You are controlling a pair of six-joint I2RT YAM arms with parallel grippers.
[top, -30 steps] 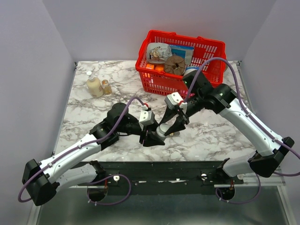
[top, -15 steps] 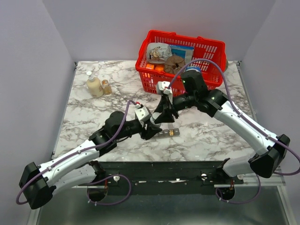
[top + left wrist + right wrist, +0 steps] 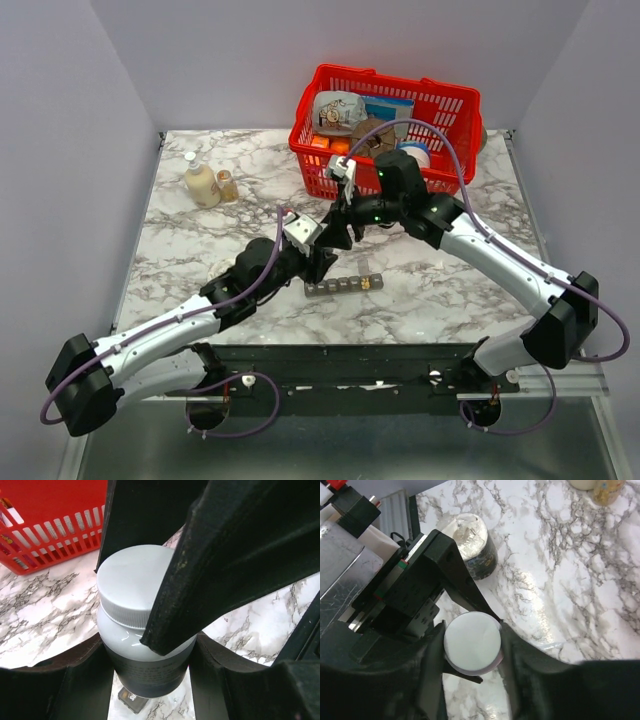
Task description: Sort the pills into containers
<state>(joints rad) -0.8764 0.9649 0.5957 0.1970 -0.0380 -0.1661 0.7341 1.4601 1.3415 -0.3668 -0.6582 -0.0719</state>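
The right gripper [image 3: 472, 642] is closed around the white cap [image 3: 131, 585] of a pill bottle [image 3: 145, 670], whose body is clamped by the left gripper [image 3: 147, 680] — both were lowered toward the table [image 3: 450, 285] within the last second. The containers [image 3: 345, 286] (one dark strip) are now left uncovered just in front — uncapping is judged imminent.
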